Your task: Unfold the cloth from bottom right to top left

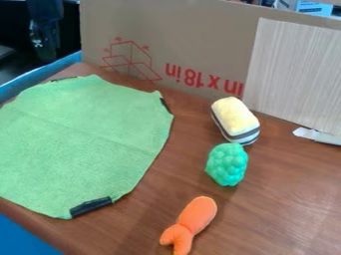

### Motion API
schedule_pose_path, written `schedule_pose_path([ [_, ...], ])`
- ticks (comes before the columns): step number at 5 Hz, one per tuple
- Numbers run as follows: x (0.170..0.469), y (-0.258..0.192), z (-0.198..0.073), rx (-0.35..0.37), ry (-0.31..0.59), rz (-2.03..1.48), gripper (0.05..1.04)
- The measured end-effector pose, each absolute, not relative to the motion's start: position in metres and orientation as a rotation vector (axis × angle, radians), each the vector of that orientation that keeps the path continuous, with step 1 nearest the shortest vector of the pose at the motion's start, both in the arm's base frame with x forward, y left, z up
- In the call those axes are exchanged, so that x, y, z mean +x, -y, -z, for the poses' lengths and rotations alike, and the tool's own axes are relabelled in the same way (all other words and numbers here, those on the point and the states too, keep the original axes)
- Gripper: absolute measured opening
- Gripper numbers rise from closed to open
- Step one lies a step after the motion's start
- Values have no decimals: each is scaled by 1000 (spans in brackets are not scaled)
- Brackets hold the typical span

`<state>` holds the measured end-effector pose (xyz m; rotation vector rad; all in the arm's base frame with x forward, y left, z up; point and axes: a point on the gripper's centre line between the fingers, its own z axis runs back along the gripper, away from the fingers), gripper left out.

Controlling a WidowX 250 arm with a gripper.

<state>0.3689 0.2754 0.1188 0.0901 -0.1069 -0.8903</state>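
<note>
The green cloth [80, 144] lies spread out over the tabletop [279, 209] from about eight o'clock to ten o'clock in the view, mostly flat, with a faint crease running across it from ten o'clock toward four o'clock. Dark strips sit along its border: one [91, 206] at about seven o'clock in the view, one [164, 104] on the cloth's side toward two o'clock, and one [65, 78] toward its twelve o'clock side. The dark hand [45, 47] hangs at about eleven o'clock in the view, past the tabletop's edge and apart from the cloth; I cannot tell whether it is clenched or released. Off the cloth's three o'clock side are a yellow toy with grey stripes [234, 119], a bumpy green toy [227, 164] just beside it toward six o'clock, and, nearer six o'clock in the view, an orange toy with a forked end [190, 225]. A cardboard sheet [200, 30] stands upright behind, from eleven toward two o'clock, with a wood-grained panel [296, 74] on its right part
</note>
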Motion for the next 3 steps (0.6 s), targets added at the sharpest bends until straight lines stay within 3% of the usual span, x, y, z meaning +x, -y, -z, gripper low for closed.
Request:
schedule_pose_path([
  [1,366,-273,-140,109,153,856,1001],
  [2,351,-256,-170,82,200,753,1001],
  [3,340,-217,-169,40,189,701,1001],
])
